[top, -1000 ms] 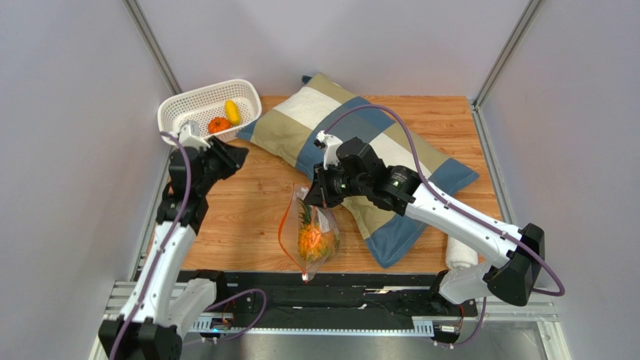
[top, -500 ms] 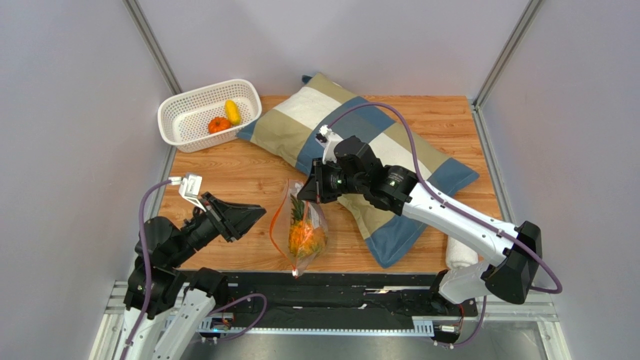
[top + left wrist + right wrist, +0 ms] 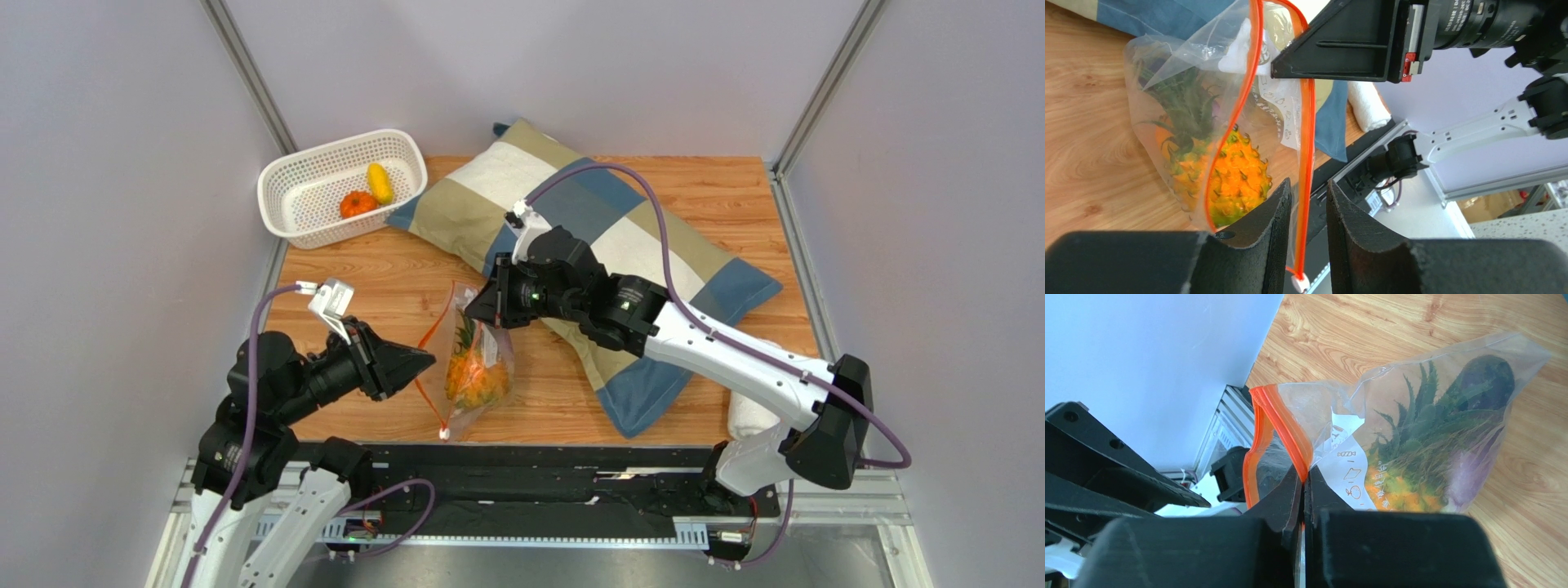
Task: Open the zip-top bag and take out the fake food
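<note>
Orange zip strips stand parted along the zip-top bag [image 3: 472,368], so the opening step looks done, and the small white slider [image 3: 1298,283] sits at the low end of the track. The bag hangs at the middle of the top view, its lower end toward the bottom edge of the desk [image 3: 393,276]. The right end effector [image 3: 1303,478] is clenched on one orange strip and holds that lip up. The left end effector [image 3: 1308,196] has its jaws apart with the other strip running through the gap, not yet pinched as far as the wrist view shows. Two pieces of the fake food, an orange-red round one [image 3: 357,203] and a yellow piece [image 3: 380,183], lie in the white basket [image 3: 288,184] at the upper left. The pineapple [image 3: 1229,177] and the purple eggplant [image 3: 1484,376] are inside the bag; whether anything more lies under them cannot be told. So removal seems roughly half done, with the bulkiest piece left. The mouth gapes open, but the pineapple's green crown is likely to snag the plastic. A checked pillow [image 3: 540,184] lies just behind the bag under the right arm, and a white roll [image 3: 751,417] sits at the lower right, well apart.
</note>
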Available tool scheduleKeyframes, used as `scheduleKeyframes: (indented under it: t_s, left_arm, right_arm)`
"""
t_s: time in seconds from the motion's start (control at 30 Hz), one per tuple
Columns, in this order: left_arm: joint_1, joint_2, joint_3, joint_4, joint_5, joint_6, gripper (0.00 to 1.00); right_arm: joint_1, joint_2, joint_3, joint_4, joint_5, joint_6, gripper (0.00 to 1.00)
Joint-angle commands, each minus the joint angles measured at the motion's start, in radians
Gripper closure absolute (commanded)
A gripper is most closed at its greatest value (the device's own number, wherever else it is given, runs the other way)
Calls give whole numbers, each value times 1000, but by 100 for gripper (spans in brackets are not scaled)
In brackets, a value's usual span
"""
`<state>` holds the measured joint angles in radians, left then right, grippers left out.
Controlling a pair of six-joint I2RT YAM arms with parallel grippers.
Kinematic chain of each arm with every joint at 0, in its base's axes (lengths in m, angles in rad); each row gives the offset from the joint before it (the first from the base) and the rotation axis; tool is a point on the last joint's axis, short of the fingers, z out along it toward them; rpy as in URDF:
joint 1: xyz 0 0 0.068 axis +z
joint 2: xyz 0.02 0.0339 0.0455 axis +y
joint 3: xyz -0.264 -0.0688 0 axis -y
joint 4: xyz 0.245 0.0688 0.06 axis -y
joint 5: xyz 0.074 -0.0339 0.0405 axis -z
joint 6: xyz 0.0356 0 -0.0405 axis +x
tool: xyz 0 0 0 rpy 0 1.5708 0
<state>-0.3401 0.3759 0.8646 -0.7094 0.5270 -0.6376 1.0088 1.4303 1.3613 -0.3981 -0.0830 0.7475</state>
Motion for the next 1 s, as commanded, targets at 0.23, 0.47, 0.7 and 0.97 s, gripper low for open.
scheduleKeyframes:
  t_s: [0.23,0.47,0.7,0.97]
  left_arm:
    - [-7,73,-18,-62,-157,171,67]
    - [-7,142,-56,60,-279,130,65]
    - [-11,258,-144,221,-143,73,67]
    - [-11,324,-196,252,-281,46,50]
  right_arm:
    - [62,111,139,102,155,136,100]
    - [63,130,166,100,158,171,100]
    - [62,190,257,64,166,222,100]
    - [63,180,233,35,203,303,100]
